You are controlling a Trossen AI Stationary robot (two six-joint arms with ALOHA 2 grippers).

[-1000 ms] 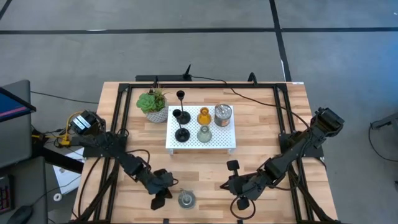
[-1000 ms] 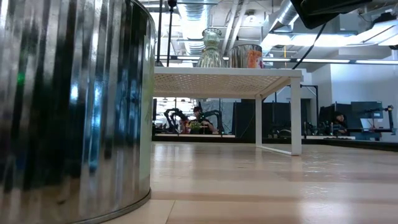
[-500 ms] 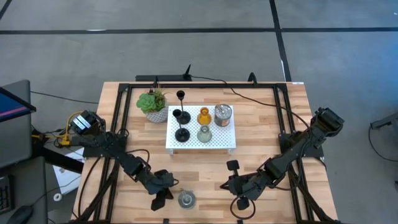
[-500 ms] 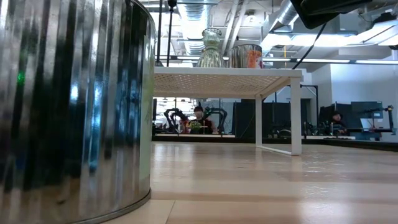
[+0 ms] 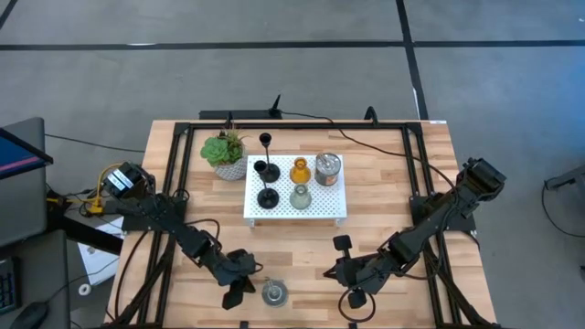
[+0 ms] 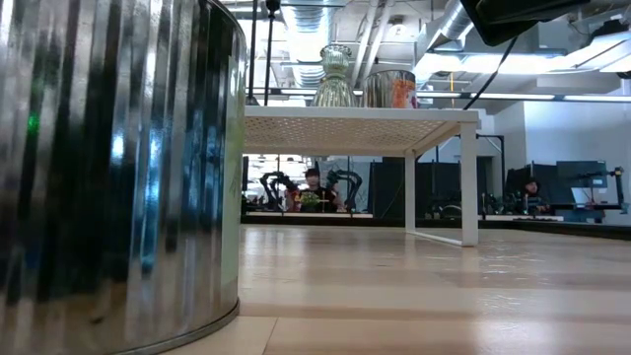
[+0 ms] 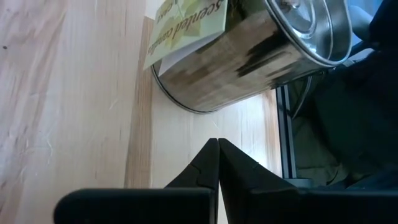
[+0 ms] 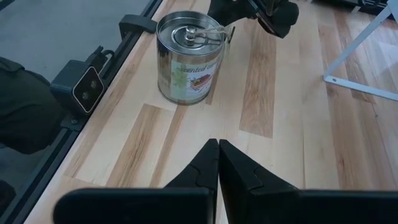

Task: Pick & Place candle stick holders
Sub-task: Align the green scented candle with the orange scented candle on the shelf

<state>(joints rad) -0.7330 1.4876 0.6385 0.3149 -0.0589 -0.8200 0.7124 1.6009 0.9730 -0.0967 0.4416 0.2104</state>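
A silvery tin holder (image 5: 273, 292) with a paper label stands on its base on the wooden table near the front edge; it fills the left of the low view (image 6: 108, 168). My left gripper (image 5: 247, 285) is shut just left of it, fingertips (image 7: 217, 144) short of its wall (image 7: 249, 56). My right gripper (image 5: 332, 272) is shut farther off on the tin's right, pointing at it (image 8: 189, 59). Two black holders (image 5: 265, 169), an amber one (image 5: 301, 171), a pale green one (image 5: 300, 196) and another silvery tin (image 5: 327, 169) stand on the white perforated platform (image 5: 320, 208).
A green potted plant (image 5: 225, 151) stands left of the platform. A black metal frame (image 5: 174, 183) runs along the table's sides and back. Bare wood lies between the platform and the front edge, around the tin. People sit in the room beyond the table (image 6: 314, 187).
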